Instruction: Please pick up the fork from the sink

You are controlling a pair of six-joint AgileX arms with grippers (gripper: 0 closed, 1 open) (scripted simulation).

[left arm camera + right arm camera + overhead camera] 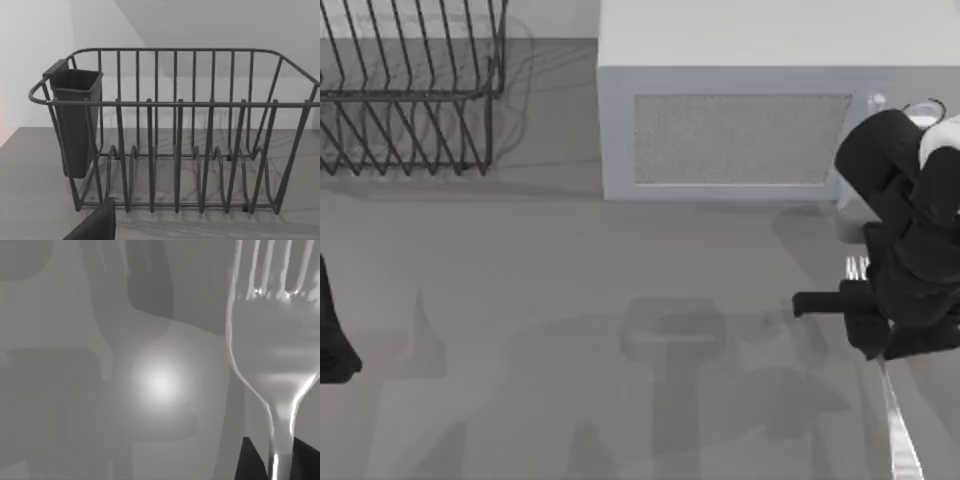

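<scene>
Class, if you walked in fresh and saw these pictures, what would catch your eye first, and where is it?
Probably the shiny fork, looming close in the right wrist view; from above it lies at the table's right under the right gripper. Next the white microwave at the back, the wire dish rack at the back left, and the left gripper at the left edge.

Glossy polished metal fork (272, 340), matt dark wire dish rack (175, 104), matt plastic cutlery cup (75, 120), smooth grey table (570, 300)

The fork (274, 355) looms close above the grey surface (100, 390).
</scene>
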